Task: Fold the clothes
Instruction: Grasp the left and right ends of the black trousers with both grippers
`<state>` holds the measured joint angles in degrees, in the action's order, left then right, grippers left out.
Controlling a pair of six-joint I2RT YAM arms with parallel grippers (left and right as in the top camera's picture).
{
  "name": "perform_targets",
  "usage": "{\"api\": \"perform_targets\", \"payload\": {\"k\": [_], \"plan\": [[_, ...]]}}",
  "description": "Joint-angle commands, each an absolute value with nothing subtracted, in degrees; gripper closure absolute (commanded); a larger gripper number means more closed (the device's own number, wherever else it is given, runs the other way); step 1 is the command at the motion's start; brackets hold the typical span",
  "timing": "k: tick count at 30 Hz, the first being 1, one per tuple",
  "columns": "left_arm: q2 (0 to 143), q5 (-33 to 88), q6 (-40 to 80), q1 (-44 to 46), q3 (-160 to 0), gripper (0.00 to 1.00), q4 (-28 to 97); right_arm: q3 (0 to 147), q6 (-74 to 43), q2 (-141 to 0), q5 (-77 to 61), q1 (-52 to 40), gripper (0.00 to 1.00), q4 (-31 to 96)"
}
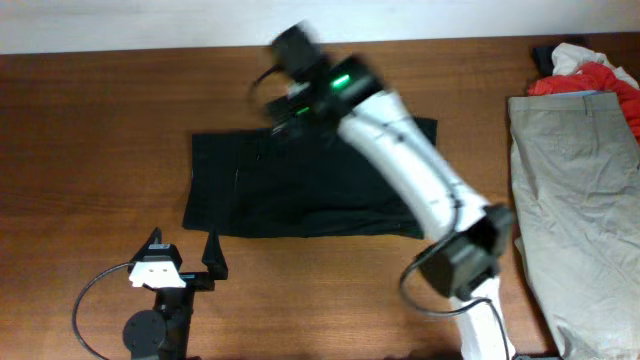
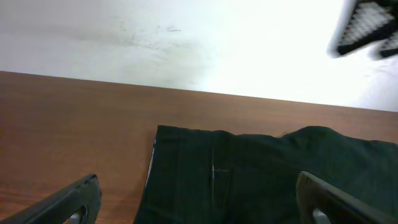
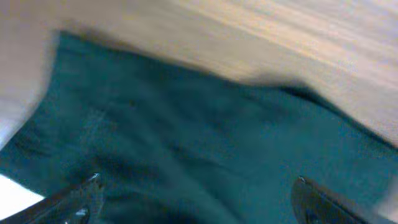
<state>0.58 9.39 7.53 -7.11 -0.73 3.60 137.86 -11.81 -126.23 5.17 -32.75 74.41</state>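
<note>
Two spread claws, both empty; left claw [image 1: 184, 245] at 7 o'clock; right claw [image 3: 196, 200] over 12 o'clock edge of black trousers [image 1: 300, 190]; beige trousers [image 1: 575, 200] at 3 o'clock.

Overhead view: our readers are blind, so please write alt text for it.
A black garment lies in a flat rectangle on a table, the blurred right arm stretched over it. The left gripper sits open nearby; beige trousers and red and white clothes lie at the right edge.
</note>
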Motion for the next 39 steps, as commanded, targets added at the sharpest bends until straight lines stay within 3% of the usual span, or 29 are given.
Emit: {"api": "perform_targets", "payload": {"k": [1,8,12,14,16,19,22,23,25,27,29,32,34,35,37,38,39], "plan": [[0.3,9.61,7.01,-7.35,-0.51,0.01,3.75,135.11,-11.64,-125.05,6.57,-23.94,0.02,81.65],[0.3,9.61,7.01,-7.35,-0.51,0.01,3.75,121.64,-11.9,-125.84,-6.02,-10.04,0.01,81.01],[0.3,9.78,7.05,-7.33,-0.51,0.01,3.31,121.64,-11.86,-125.84,-6.0,-9.26,0.01,80.97],[0.3,14.83,7.92,-7.29,-0.54,0.01,1.39,121.64,-11.88,-125.84,-6.04,-9.37,0.01,80.77],[0.36,24.86,8.54,-7.31,-0.58,0.01,-9.06,121.6,-11.88,-125.84,-6.04,-9.67,0.01,80.75],[5.28,27.38,8.51,-7.31,-6.39,0.01,-11.46,121.6,-11.88,-125.84,-7.97,-9.8,0.01,79.83],[22.24,34.89,2.98,-7.29,-18.46,0.01,-8.97,121.6,-12.05,-125.84,-10.81,-9.78,0.01,78.08],[30.57,36.16,1.32,-7.29,-25.3,0.01,-3.42,121.6,-12.99,-125.84,-10.83,-9.78,0.01,77.97],[52.75,36.27,-4.64,-7.29,-47.57,0.01,20.75,121.6,-14.0,-125.86,-10.96,-9.78,0.01,77.95],[67.35,36.25,-6.13,-7.31,-61.58,0.01,32.25,121.6,-13.98,-125.86,-10.98,-9.72,0.01,78.0],[79.0,38.72,-3.38,-7.29,-68.07,0.01,34.7,121.6,-14.0,-125.86,-11.44,-9.8,0.01,77.97],[90.91,47.27,2.55,-7.03,-68.42,0.01,28.97,121.58,-14.0,-125.86,-11.42,-9.78,0.03,78.3],[95.59,40.73,2.59,-5.34,-68.42,0.01,30.26,121.25,-14.02,-125.86,-11.42,-9.78,0.17,79.61],[96.6,33.78,2.57,-3.66,-68.45,0.01,31.92,120.79,-14.02,-125.86,-11.42,-9.8,0.18,79.7],[96.64,22.87,2.59,-0.97,-68.45,0.6,33.91,119.42,-14.02,-125.86,-11.42,-9.8,0.19,79.2],[96.64,11.62,2.57,2.35,-68.47,0.73,34.39,117.36,-14.02,-125.95,-11.42,-9.85,0.19,78.39],[96.64,7.77,2.57,3.88,-68.47,0.78,34.37,116.07,-14.02,-125.95,-11.42,-9.91,0.19,77.95]]}}
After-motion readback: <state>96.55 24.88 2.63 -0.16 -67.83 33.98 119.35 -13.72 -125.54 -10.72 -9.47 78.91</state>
